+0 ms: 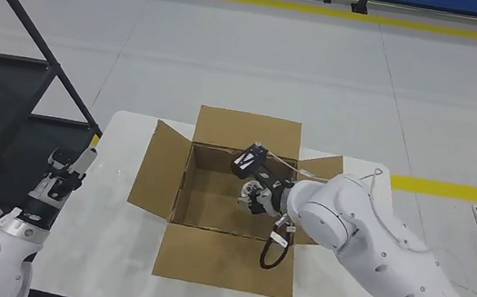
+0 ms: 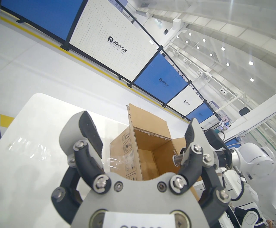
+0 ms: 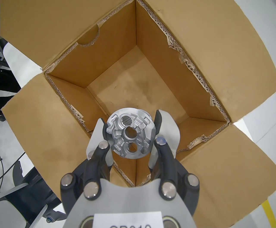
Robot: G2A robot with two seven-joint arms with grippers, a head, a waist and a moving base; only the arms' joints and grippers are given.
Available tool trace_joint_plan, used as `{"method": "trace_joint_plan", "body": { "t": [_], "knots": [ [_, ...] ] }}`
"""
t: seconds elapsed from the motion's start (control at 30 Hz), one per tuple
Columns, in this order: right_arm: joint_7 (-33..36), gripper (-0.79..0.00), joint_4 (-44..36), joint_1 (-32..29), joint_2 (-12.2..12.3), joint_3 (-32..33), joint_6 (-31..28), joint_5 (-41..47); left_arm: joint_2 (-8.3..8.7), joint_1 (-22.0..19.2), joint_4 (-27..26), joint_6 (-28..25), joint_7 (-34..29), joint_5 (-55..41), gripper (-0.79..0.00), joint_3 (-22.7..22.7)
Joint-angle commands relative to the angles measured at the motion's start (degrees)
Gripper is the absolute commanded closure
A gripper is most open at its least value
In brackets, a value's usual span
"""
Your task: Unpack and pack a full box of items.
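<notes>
An open cardboard box (image 1: 208, 236) stands on the white table with all flaps folded out; its brown floor (image 3: 133, 86) is bare. My right gripper (image 3: 131, 127) hangs over the box near its right wall, shut on a round grey metal part (image 3: 130, 135) with three holes in its face. From above, that part (image 1: 253, 196) sits just inside the box opening. My left gripper (image 2: 140, 129) stands open with nothing between its fingers, at the table's left edge (image 1: 64, 181), well apart from the box (image 2: 146, 151).
The white table (image 1: 105, 249) has free room left of the box. A black frame (image 1: 40, 56) and a dark surface stand off the table's left side. Yellow floor lines run behind and to the right.
</notes>
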Motion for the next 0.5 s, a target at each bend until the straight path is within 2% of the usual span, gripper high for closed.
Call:
{"method": "trace_joint_plan", "body": {
  "t": [0.0,0.3,0.37,0.47],
  "knots": [
    [0.00,0.000,0.05,0.03,-0.01,-0.04,0.01,0.00,0.00,0.00,0.00,0.00,0.00,0.00,-0.785,0.00],
    [0.00,0.000,0.05,0.03,-0.01,-0.04,0.01,0.00,0.00,0.00,0.00,0.00,0.00,0.00,-0.785,0.00],
    [-3.89,0.000,2.74,-1.28,-0.35,-0.14,-1.31,0.92,0.00,0.00,0.00,0.00,0.00,0.00,-0.785,0.00],
    [-7.93,0.000,7.83,0.01,-2.64,-3.11,-3.87,2.56,0.00,0.00,0.00,0.00,0.00,0.00,-0.785,0.00]
  ]
}}
